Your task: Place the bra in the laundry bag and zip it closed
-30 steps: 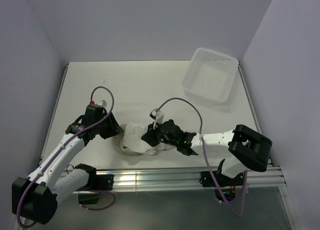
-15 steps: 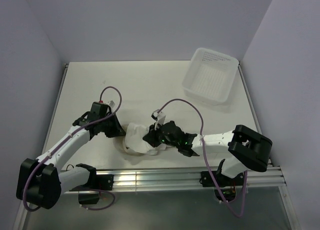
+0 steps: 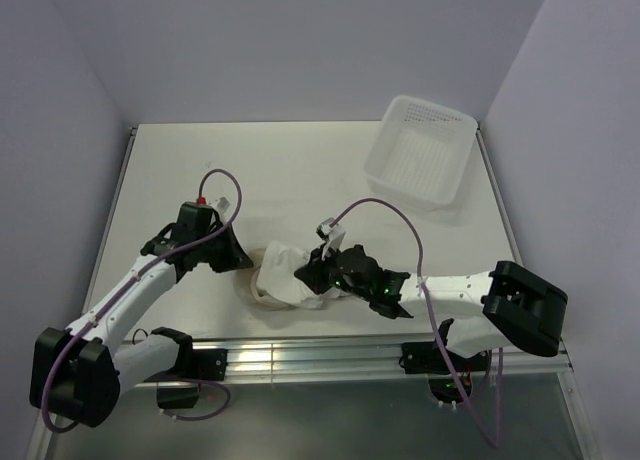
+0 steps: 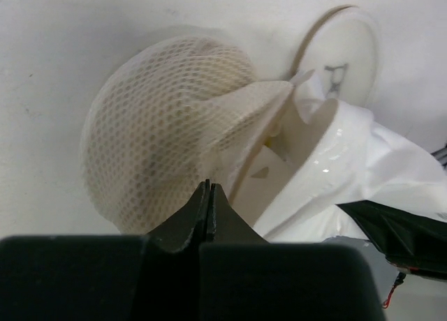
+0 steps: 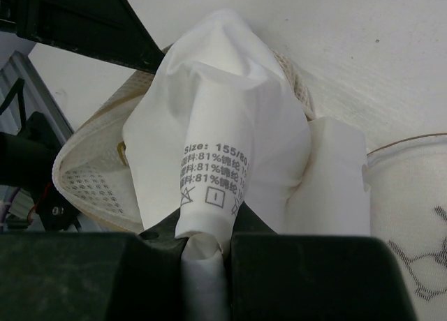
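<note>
1. Where the left jaws meet in the left wrist view, they are pressed tight together, with nothing between them, and the small round laundry bag of translucent whitish mesh (image 4: pixel 157 150) lies just beyond their tips.
2. The right jaws are clamped on a bunched end of the white smooth-fabric bra (image 5: pixel 220 105). They grip it right at its printed care label (image 5: pixel 213 178), which shows a size line and rows of fibre percentages.
3. Just past the left jaws the mesh swells into a dome resting on the desk. The glossy white cloth of the bra lies at the bag's mouth to the right of that dome. How much of it is inside cannot be told.
4. Beyond the bra, the bag's flat circular face (image 4: pixel 342 59), with a brownish rim and a small black mark, stands tilted against the desk.
5. From above, bag and bra make one pale heap on the white desk (image 3: pixel 300 170), near its front edge.
6. The white left arm (image 3: pixel 130 295) reaches into the heap from the left and the white right arm (image 3: pixel 455 285) from the right, so the two sets of jaws face each other closely across it.
7. A purple cable (image 3: pixel 385 205) loops over the right arm.
8. A white rectangular plastic tray (image 3: pixel 420 150) sits at the desk's far right corner, well apart from the heap.
</note>
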You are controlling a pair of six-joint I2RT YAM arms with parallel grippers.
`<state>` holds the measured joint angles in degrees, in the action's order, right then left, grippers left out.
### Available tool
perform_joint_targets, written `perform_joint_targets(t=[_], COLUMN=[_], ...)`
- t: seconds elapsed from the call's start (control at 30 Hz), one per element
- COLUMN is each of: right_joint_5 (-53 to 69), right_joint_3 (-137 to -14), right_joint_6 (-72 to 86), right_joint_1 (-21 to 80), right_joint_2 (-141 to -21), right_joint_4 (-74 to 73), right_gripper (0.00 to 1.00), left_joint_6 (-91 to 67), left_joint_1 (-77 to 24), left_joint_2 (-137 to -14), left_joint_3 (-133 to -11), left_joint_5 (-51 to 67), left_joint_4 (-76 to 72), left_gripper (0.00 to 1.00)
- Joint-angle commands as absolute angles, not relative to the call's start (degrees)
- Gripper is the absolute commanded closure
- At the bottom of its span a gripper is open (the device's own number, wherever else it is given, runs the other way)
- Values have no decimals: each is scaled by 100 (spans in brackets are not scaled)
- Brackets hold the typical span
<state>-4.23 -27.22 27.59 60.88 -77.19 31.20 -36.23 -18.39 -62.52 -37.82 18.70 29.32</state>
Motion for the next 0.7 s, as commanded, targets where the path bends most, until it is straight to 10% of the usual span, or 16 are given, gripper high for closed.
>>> perform_joint_targets(t=[0.0,0.27,0.37,0.67], right_joint_5=[-589,-519,-519,-545], right_joint_3=[-2698,-2566,-2566,-2531], right_joint_6=[2733,2742,2768,2742], right_joint_1=[6091,6091,6091,6099], right_joint_2=[-7392,-7269,-7269,-7321], right_joint_4=[3191,3120,3146,3225], right_gripper=[100,100,100,100], left_joint_6=[-3550,-3376,-3296,-3191], left_joint_1=[-1819,-1819,-1819,-1942], left_joint_2=[-5845,-5782,-6081,-6723], left_joint_3=[-4174,-4140,-4069,-4272], left_joint_5=[2179,2101,2162,2549], left_joint_4=[2619,3047,3103,2865], left_gripper=[100,98,68,57])
